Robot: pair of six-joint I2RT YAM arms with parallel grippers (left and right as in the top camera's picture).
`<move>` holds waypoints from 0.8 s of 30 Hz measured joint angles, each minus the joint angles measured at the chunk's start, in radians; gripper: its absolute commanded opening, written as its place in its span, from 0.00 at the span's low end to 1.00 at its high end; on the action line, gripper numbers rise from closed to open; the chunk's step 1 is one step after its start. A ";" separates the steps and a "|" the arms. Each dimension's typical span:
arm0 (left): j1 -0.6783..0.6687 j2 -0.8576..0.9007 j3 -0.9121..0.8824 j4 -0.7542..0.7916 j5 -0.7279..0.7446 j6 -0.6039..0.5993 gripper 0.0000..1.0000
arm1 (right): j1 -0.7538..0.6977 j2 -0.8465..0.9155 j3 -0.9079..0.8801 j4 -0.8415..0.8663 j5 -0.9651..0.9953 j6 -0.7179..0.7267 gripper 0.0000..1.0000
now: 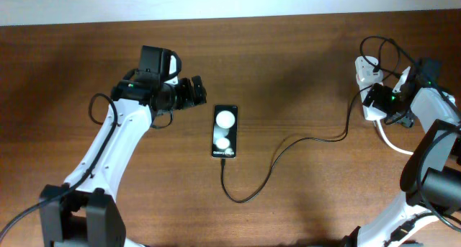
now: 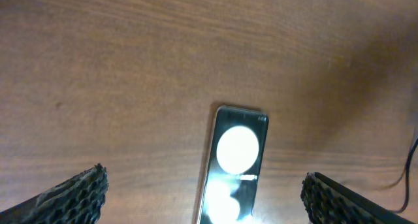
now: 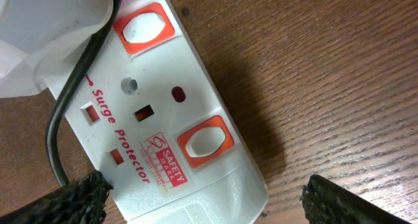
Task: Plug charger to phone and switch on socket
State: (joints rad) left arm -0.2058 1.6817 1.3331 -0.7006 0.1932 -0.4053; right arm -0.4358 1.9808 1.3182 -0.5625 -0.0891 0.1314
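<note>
Right wrist view: the socket [image 3: 163,132] lies flat at the table's far right edge and fills the frame. Two red-framed rocker switches show on it, one [image 3: 144,28] beside the white adapter [image 3: 46,28] and one [image 3: 206,142] by the vacant outlet. The charger [image 3: 59,119] runs from the adapter across the strip's face. The right gripper [image 3: 209,194] hovers over the strip with its fingers spread wide, holding nothing.

Overhead view: the cable loops over the table [image 1: 302,60] to the lower edge of the phone [image 1: 225,132] at centre. It appears plugged in there, though the seating is too small to confirm. The left gripper [image 1: 196,94] is moving just beside the phone, likewise spread and empty.

The step in hand is judged to be switching on. Probably the rocker by the adapter is the live one. Press it with a single fingertip, straight down, clear of the cable, so the light strip does not slide.
</note>
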 measured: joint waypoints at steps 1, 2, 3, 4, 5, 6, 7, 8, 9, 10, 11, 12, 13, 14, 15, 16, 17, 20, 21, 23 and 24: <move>-0.004 -0.006 0.000 -0.006 -0.010 0.000 0.99 | 0.000 0.000 0.000 0.000 0.000 0.000 0.99; -0.005 -0.006 0.000 -0.007 -0.019 0.000 0.99 | 0.000 0.000 0.000 0.000 0.000 0.000 0.99; -0.005 -0.006 -0.008 -0.005 -0.030 0.000 0.99 | 0.000 0.000 0.000 0.000 0.000 0.000 0.99; -0.005 -0.008 -0.026 0.006 -0.037 0.000 0.99 | 0.000 0.000 0.000 0.000 0.000 0.000 0.99; -0.005 -0.009 -0.050 0.026 -0.041 0.000 0.99 | 0.000 0.000 0.000 0.000 0.000 -0.001 0.99; -0.005 -0.012 -0.092 0.083 -0.045 0.000 0.99 | 0.000 0.000 0.000 -0.001 -0.001 0.000 0.99; -0.005 -0.014 -0.133 0.138 -0.048 0.000 0.99 | 0.000 0.000 0.000 -0.001 -0.002 0.000 0.99; -0.005 -0.023 -0.194 0.223 -0.048 0.000 0.99 | 0.000 0.000 0.000 -0.002 -0.003 0.000 0.99; -0.006 -0.029 -0.234 0.256 -0.050 0.000 0.99 | 0.000 0.000 0.000 -0.003 -0.004 0.000 0.99; -0.007 -0.037 -0.278 0.304 -0.052 0.000 0.99 | 0.000 0.000 0.000 -0.002 -0.003 0.000 0.99; -0.011 -0.055 -0.349 0.379 -0.052 0.000 0.99 | 0.000 0.000 0.000 -0.002 -0.004 0.000 0.99; -0.016 -0.074 -0.413 0.448 -0.052 0.000 0.99 | 0.000 0.000 0.000 -0.002 -0.004 0.000 0.99; -0.018 -0.090 -0.451 0.492 -0.052 0.001 0.99 | 0.000 0.000 -0.001 -0.002 -0.005 0.000 0.99; -0.021 -0.114 -0.494 0.536 -0.052 0.001 0.99 | 0.000 0.000 -0.001 -0.002 -0.006 0.000 0.99; -0.021 -0.142 -0.534 0.567 -0.052 0.005 0.99 | 0.000 0.000 -0.001 -0.002 -0.007 0.000 0.99; -0.021 -0.169 -0.568 0.599 -0.052 0.017 0.99 | 0.000 0.000 -0.001 -0.003 -0.007 0.000 0.99; -0.021 -0.190 -0.594 0.624 -0.052 0.028 0.99 | 0.000 0.000 -0.001 -0.003 -0.006 0.000 0.99; -0.021 -0.260 -0.688 0.711 -0.053 0.074 0.99 | 0.000 0.000 -0.001 -0.003 -0.007 0.000 0.99; -0.021 -0.274 -0.714 0.740 -0.053 0.084 0.99 | 0.000 0.000 -0.001 -0.003 -0.007 0.000 0.99; -0.021 -0.292 -0.763 0.826 -0.052 0.096 0.99 | 0.000 0.000 -0.001 -0.003 -0.007 0.000 0.99; -0.021 -0.305 -0.806 0.896 -0.052 0.099 0.99 | 0.000 0.000 -0.001 -0.003 -0.006 0.000 0.99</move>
State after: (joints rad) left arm -0.2272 1.3769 0.5270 0.1955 0.1413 -0.3061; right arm -0.4358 1.9808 1.3174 -0.5652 -0.0956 0.1310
